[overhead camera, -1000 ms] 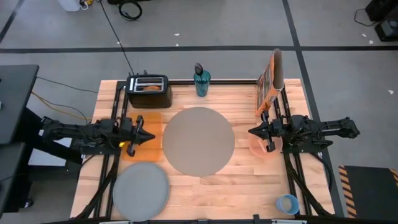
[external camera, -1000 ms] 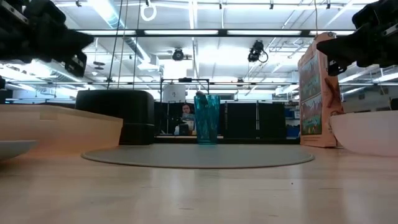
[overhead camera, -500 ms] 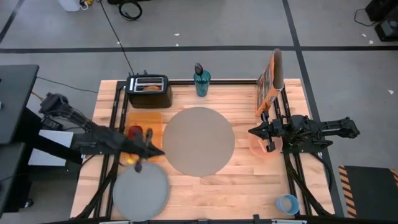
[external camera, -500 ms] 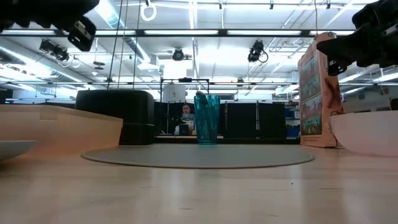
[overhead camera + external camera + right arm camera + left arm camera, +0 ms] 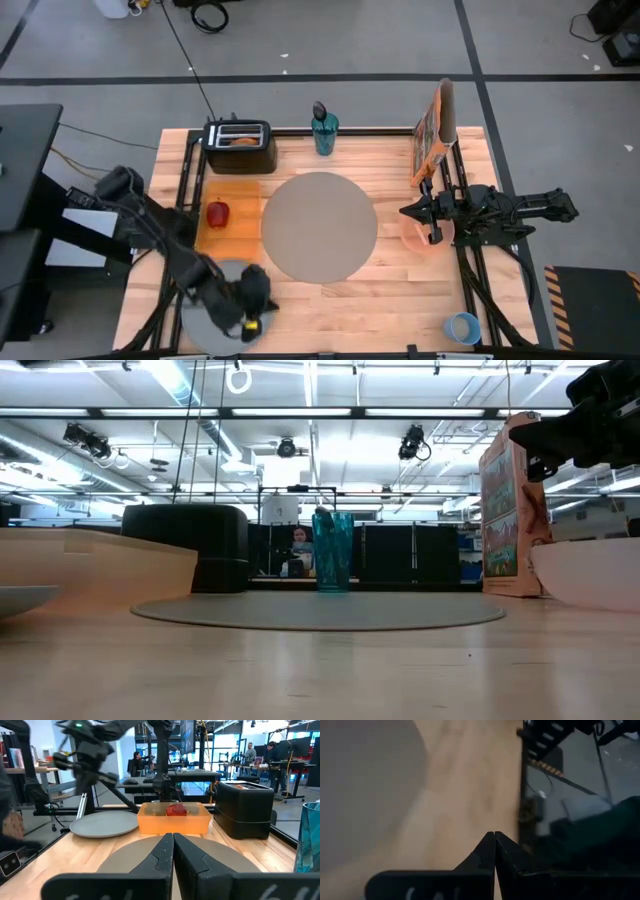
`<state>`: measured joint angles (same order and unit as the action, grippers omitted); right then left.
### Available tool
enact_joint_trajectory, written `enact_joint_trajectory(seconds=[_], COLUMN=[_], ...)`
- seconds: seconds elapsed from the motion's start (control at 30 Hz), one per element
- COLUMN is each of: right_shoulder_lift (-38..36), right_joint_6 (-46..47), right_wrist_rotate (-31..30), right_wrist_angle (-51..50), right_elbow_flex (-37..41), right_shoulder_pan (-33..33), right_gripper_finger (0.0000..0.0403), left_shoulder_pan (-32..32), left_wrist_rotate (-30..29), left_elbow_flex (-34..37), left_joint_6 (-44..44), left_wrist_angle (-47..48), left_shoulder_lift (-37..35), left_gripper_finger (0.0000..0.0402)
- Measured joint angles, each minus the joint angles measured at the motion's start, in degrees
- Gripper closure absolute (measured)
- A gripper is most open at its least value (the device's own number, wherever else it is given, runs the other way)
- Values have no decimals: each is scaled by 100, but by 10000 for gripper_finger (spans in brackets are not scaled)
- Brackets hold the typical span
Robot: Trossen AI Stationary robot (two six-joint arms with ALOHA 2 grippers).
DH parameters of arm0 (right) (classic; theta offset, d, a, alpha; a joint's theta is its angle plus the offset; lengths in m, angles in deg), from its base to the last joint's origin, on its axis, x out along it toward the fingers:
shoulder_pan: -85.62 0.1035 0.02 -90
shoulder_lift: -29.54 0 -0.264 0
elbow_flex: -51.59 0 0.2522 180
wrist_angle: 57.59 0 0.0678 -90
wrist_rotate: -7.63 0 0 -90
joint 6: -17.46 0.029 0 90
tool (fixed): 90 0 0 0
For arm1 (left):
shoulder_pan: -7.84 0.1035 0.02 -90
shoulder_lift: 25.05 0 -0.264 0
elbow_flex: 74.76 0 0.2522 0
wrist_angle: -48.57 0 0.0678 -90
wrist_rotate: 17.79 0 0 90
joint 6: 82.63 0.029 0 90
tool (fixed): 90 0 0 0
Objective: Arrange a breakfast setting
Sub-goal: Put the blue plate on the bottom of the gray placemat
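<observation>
The wooden table [image 5: 330, 295] carries a large round grey mat [image 5: 319, 226] at its centre. A smaller grey plate [image 5: 205, 305] lies at the near left corner. An orange cereal box [image 5: 436, 128] stands upright at the far right. A pink bowl [image 5: 414, 238] sits right of the mat, under the right gripper [image 5: 405, 211], fingers clenched on nothing. The left gripper [image 5: 250, 325] hangs over the plate, fingers clenched, empty. A red apple [image 5: 217, 213] rests in an orange tray [image 5: 240, 190]. A light-blue cup [image 5: 462, 326] stands near right.
</observation>
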<state>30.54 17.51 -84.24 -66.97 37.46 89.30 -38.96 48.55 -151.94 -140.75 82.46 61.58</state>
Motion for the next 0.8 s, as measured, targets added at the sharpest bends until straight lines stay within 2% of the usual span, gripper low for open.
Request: enact_joint_trajectory(seconds=[0.27,0.5,0.63,0.8], right_shoulder_lift=[2,2,2,1], right_joint_6=[-2,-1,-2,-2], right_wrist_rotate=[-2,-2,-2,-1], right_wrist_angle=[0,0,0,0], right_elbow_flex=[-2,-2,0,-1], right_shoulder_pan=[2,0,0,2], right_gripper_finger=[385,385,385,385], left_shoulder_pan=[-817,-1409,-1618,-1748], left_wrist_rotate=[249,726,904,898], left_elbow_flex=[-1303,-1482,-1482,-1486], left_joint_6=[-1829,-3384,-3960,-4222], left_wrist_angle=[196,327,730,1314], left_shoulder_lift=[1160,1704,1878,1924], left_gripper_finger=[393,388,363,305])
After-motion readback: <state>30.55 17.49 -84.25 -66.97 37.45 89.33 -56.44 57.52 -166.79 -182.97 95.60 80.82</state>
